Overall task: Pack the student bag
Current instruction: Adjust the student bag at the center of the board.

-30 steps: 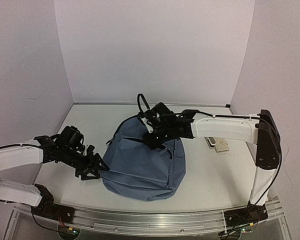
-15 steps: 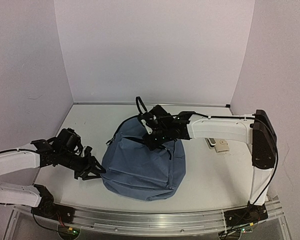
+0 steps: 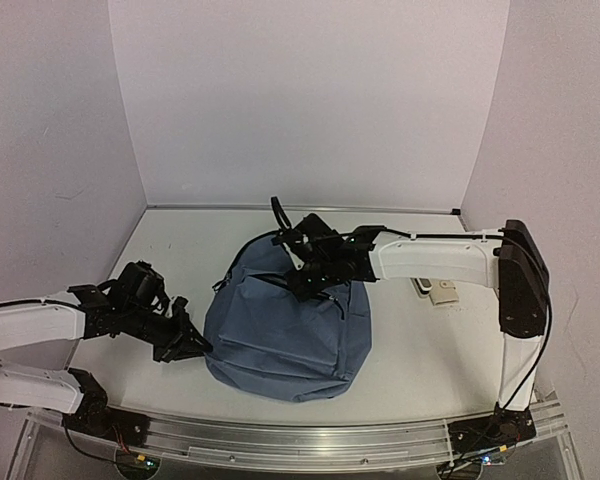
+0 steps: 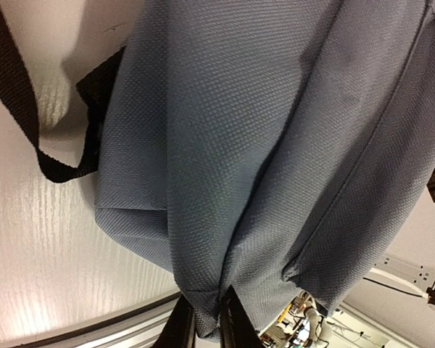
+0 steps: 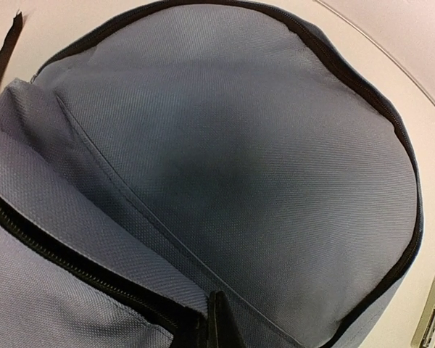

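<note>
The student bag (image 3: 280, 335), a slate-blue backpack, lies flat on the white table (image 3: 180, 250), a little toward 6 o'clock from the table's middle. Its rounded top points to 12 o'clock, where a black carry loop (image 3: 277, 209) sticks up.

The left gripper (image 3: 192, 343) meets the bag at its 8 o'clock edge, low over the table. In the left wrist view its two fingers (image 4: 235, 325) stand close together with a fold of blue fabric at a seam corner nipped between them, so this gripper is clamped on the bag. A black webbing strap (image 4: 18, 101) curves over the table at 9 o'clock of that view and runs in under the bag's side.

The right gripper (image 3: 308, 272) reaches in from 3 o'clock and sits on the upper part of the bag, near its 12 o'clock end. In the right wrist view its fingers (image 5: 219, 325) are pressed together at 6 o'clock of the frame, just where the black zip (image 5: 65, 257) runs in. They seem to pinch the bag's zip edge, though the grip itself is too dark to make out clearly.

A small white object (image 3: 441, 292) lies on the table at 3 o'clock of the bag, apart from it and partly hidden by the right arm.
</note>
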### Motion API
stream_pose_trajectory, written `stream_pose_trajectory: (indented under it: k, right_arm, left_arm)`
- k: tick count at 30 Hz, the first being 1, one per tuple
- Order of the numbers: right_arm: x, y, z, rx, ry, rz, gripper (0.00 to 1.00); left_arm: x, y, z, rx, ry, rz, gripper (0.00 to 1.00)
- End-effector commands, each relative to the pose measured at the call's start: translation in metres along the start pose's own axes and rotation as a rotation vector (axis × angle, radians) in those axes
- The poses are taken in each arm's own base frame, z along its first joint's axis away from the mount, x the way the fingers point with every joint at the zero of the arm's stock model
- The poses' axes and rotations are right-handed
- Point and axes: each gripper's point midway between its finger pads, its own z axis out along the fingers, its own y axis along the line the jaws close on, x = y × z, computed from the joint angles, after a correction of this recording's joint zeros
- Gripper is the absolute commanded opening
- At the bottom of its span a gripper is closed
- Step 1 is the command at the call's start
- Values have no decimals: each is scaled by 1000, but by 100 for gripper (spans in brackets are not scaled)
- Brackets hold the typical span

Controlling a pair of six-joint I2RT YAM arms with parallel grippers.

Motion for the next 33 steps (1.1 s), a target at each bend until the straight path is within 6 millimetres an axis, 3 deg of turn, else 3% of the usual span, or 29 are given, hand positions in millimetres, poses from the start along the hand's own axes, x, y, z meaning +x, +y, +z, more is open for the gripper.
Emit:
stream_pose_trajectory:
  k: [1,6,11,15,22,27,30,33]
  right_arm:
    - [-12,-8,-9,30,-34,49,0]
    - [0,-7,-20,-5,-4,71,0]
    - [11,-1,-30,-64,32,97,0]
    - [10,9,-42,-138,41,128,0]
    - [8,40,-69,-308,50,180,0]
    - [12,48,-74,-356,56,243,0]
    - [15,40,-71,-314,46,305,0]
    - [18,19,-67,-198,22,394,0]
  left_arm:
    - [-11,-8,6,60,-43,-14,4]
    - [-26,-6,9,36,-115,-8,0]
    - [-61,-23,7,1,-205,65,0]
    - [-101,-37,8,-31,-232,117,0]
    - [-196,-57,-4,-124,-300,213,0]
    - [-251,-81,4,-160,-310,299,0]
    - [-277,-94,11,-172,-320,341,0]
    - [-298,-94,13,-222,-356,348,0]
